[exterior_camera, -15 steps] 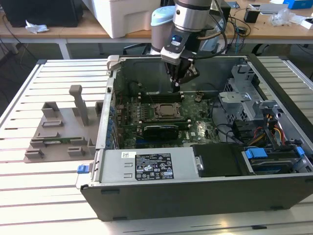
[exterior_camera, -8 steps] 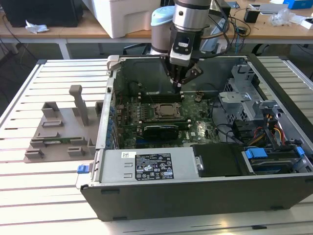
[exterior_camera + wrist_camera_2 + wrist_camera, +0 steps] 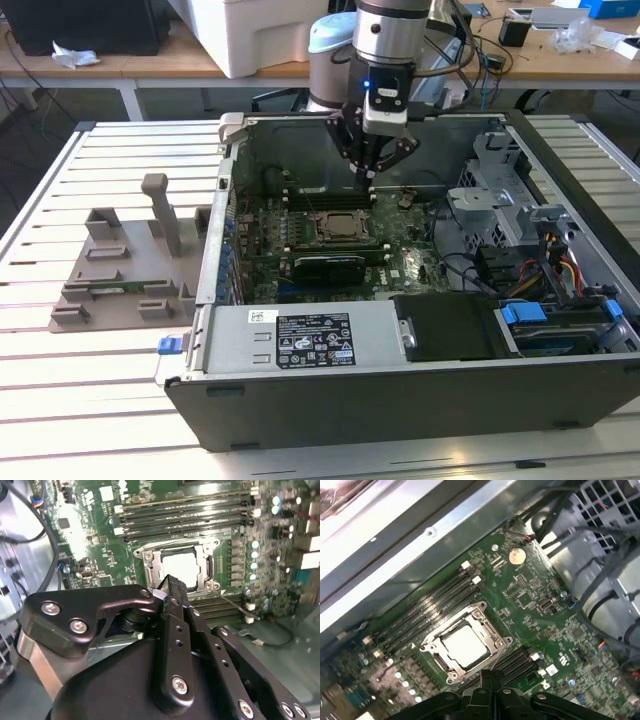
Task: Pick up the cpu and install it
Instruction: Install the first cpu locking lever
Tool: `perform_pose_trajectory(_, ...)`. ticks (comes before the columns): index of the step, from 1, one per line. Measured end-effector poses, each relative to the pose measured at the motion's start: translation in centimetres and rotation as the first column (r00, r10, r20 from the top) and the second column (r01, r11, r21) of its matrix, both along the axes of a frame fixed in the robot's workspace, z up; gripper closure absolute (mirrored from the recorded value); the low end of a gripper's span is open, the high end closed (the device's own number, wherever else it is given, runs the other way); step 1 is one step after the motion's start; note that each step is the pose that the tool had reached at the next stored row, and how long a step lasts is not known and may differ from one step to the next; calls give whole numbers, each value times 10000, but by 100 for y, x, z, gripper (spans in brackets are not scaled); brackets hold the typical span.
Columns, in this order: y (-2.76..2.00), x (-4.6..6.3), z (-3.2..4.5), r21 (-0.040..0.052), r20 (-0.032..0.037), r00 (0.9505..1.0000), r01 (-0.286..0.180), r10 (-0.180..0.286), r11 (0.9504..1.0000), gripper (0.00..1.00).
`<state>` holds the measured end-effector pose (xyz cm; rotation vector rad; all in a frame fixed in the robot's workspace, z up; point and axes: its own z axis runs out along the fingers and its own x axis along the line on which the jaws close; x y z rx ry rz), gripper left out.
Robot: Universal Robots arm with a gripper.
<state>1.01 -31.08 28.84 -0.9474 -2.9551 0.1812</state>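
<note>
A lab or workshop: an open computer case point(image 3: 400, 350) on a slatted metal table point(image 3: 60, 400), cluttered desks point(image 3: 560, 45) behind

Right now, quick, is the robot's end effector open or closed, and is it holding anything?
End effector: closed, holding nothing; the cpu lies apart from it.

I read the cpu point(image 3: 464, 645) as silvery-white against the green motherboard point(image 3: 530, 595) with its black memory slots point(image 3: 435, 600). Over the motherboard, the tool point(image 3: 172, 589) is black with silver screw heads point(image 3: 50, 608). To the exterior view's left of the motherboard, grey fixture blocks point(image 3: 110, 270) stand on a white ribbed counter point(image 3: 100, 400).
</note>
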Motion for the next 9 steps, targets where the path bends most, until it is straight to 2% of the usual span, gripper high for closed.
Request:
perform_pose_trajectory(2,0,0,0,1,0,9993,-384,384,9993,89)
perform_pose_trajectory(3,0,0,0,40,1,9976,-699,699,9975,89)
perform_pose_trajectory(4,0,1,0,172,13,9962,-875,875,9960,89)
perform_pose_trajectory(6,0,2,0,573,54,9931,-1169,1168,9915,89)
perform_pose_trajectory(7,0,2,0,674,67,9923,-1236,1234,9900,89)
perform_pose_trajectory(8,0,2,0,827,86,9906,-1367,1364,9872,89)
perform_pose_trajectory(9,1,1,0,912,99,9868,-1621,1619,9825,89)
